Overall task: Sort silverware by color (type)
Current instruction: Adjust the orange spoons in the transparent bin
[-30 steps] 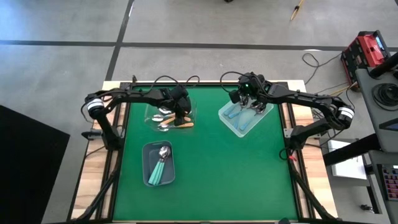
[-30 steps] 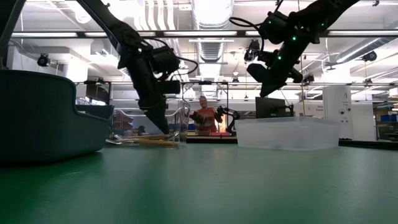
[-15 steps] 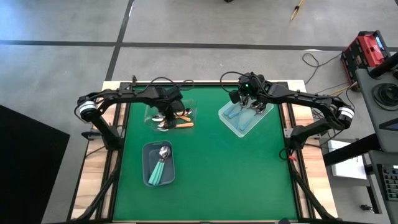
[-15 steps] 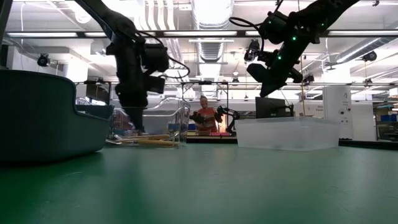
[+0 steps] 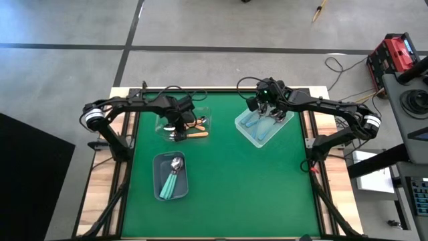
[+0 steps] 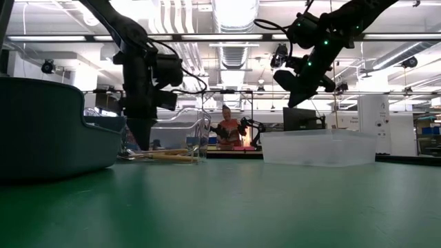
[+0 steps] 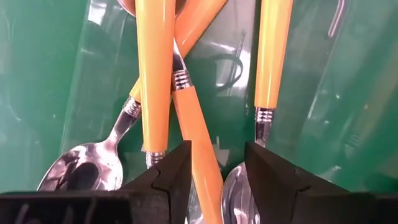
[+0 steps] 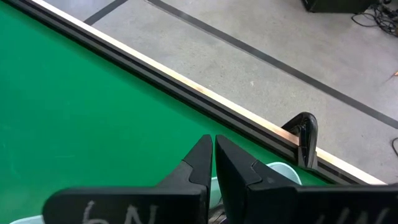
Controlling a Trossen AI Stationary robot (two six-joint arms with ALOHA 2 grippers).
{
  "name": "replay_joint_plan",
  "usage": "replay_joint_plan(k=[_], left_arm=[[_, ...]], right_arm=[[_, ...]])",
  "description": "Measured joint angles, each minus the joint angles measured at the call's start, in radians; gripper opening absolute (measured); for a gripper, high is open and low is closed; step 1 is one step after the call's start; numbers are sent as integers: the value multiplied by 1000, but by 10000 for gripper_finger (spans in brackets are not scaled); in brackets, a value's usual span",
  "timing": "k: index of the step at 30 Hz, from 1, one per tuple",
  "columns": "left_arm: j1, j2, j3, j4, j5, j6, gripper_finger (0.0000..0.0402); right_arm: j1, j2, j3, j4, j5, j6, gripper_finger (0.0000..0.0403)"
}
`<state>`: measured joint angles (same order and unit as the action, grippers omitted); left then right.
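We are straddling an orange-handled metal spoon [image 7: 198, 134] with the spread left gripper [image 7: 216, 168]; teal spoons [image 5: 175, 177] binned; right gripper [image 8: 213, 152] pressed together.

A robotics lab — exposed ceiling ducts [image 6: 231, 10] and strip lights run over open floor, with racks and workstations behind a person [image 6: 225, 129] in the distance. The green-topped counter [image 5: 254, 181] stands on taped concrete floor [image 5: 67, 67], cables and red equipment [image 5: 394, 53] beside it.

Pale handwritten marks [image 8: 102, 214] stand on the dark body of the right gripper [image 8: 213, 155], in the right wrist view. They look like "6N", though that reading is uncertain. No other writing is legible.
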<state>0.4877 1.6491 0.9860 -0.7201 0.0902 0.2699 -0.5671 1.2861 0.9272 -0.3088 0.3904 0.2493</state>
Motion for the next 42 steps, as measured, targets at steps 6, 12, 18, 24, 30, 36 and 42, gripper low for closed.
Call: replay_joint_plan(k=[6, 12, 18, 24, 30, 36, 42], left_arm=[[0, 1, -23, 64, 0, -15, 130], [0, 5, -42, 109, -1, -19, 130], [0, 41, -59, 126, 4, -29, 130], [1, 53, -57, 136, 10, -29, 129], [1, 54, -57, 142, 7, -29, 97], [0, 54, -57, 147, 5, -49, 49], [0, 53, -57, 149, 1, -53, 40]], right_arm=[[0, 0, 0, 0, -1, 2, 13], [0, 0, 0, 0, -1, 3, 13], [0, 0, 0, 0, -1, 4, 13], [0, 0, 0, 0, 0, 5, 13], [0, 0, 0, 0, 0, 5, 13], [0, 0, 0, 0, -1, 5, 13], [0, 0, 0, 0, -1, 5, 13]])
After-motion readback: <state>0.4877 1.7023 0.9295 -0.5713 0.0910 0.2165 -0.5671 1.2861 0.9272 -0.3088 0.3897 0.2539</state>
